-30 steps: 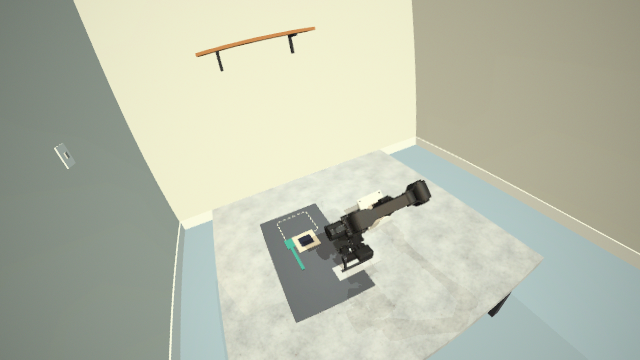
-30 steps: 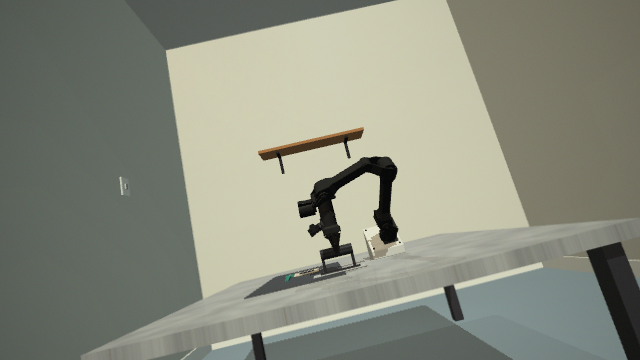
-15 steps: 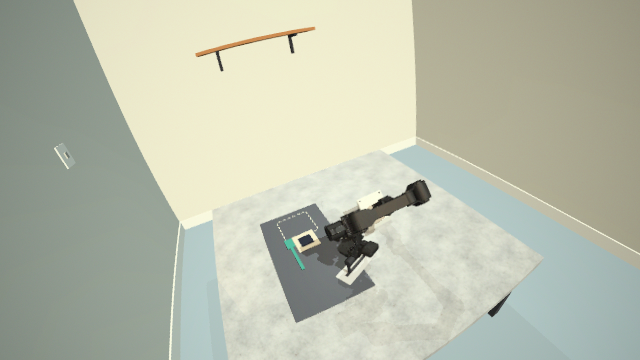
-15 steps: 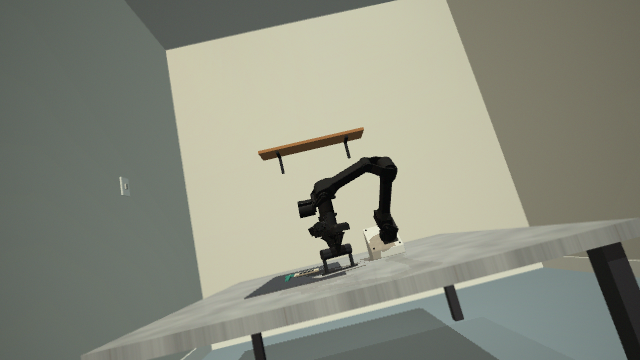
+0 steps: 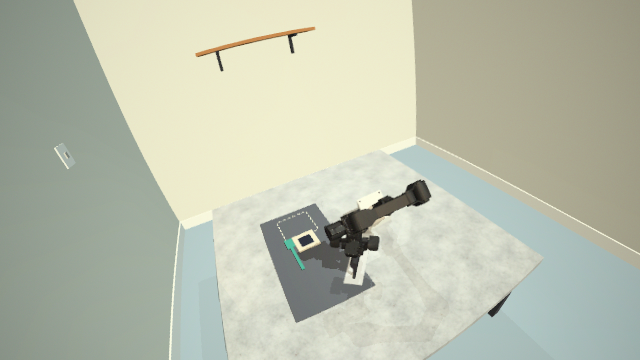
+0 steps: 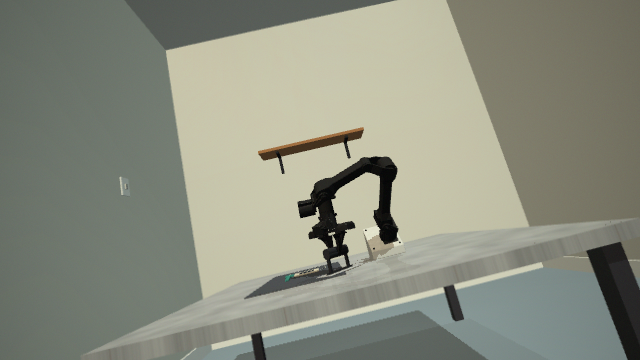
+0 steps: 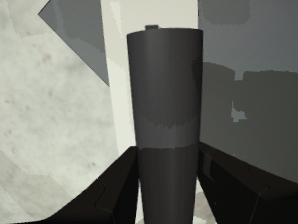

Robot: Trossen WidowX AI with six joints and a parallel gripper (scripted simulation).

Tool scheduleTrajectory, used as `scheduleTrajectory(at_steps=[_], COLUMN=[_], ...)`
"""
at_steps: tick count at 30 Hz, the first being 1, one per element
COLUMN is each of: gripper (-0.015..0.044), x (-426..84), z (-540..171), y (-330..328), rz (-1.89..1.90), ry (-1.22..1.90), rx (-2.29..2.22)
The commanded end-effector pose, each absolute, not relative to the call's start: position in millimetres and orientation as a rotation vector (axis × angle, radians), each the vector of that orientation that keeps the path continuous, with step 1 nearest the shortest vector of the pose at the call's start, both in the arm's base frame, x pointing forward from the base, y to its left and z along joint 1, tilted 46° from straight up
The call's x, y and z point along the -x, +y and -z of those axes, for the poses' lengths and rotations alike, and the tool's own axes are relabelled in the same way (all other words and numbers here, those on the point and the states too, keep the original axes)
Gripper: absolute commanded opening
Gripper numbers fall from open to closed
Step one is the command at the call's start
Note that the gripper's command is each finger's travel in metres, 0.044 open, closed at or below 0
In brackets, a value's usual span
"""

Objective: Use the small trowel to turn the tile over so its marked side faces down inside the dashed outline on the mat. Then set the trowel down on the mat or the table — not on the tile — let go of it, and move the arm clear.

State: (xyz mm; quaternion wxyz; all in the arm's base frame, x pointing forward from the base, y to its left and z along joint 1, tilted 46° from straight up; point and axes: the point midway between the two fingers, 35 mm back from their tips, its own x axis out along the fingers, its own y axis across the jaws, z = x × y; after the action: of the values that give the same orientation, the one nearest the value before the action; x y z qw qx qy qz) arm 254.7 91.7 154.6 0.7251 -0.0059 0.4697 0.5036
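Observation:
A cream tile [image 5: 306, 241] [image 6: 309, 272] lies on the dark mat [image 5: 300, 300] [image 6: 262, 290] [image 7: 280, 45] with its dark square up, just in front of the dashed outline [image 5: 278, 224]. A teal tool [image 5: 298, 260] [image 6: 289, 277] lies on the mat, its head at the tile's left edge. A trowel with a pale flat blade and thick dark handle [image 5: 351, 280] [image 7: 166, 90] is low over the mat's right edge; I cannot tell whether its blade touches. My gripper [image 5: 354, 256] [image 6: 335, 250] [image 7: 164, 151] is shut on that handle, above the blade. The handle hides part of the blade.
The pale table [image 5: 450, 260] [image 6: 425, 275] extends around the mat. A white block [image 5: 369, 200] [image 6: 371, 245] stands behind the arm near its base. A wooden shelf [image 5: 255, 41] [image 6: 310, 143] is on the back wall, well above the table.

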Motion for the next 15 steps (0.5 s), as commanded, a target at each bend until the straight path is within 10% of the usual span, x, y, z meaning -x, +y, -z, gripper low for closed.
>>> scheduleTrajectory(at_steps=[1,8,15], gripper=[0.013,0.013,0.027], x=[-254.0,-254.0,-254.0], z=[-153.6,-153.6,-153.6], y=[92.1,92.1,92.1], rz=[-1.176,-1.178,-1.178], ry=[0.969,0.966,0.966], rx=[0.115,0.119,0.119])
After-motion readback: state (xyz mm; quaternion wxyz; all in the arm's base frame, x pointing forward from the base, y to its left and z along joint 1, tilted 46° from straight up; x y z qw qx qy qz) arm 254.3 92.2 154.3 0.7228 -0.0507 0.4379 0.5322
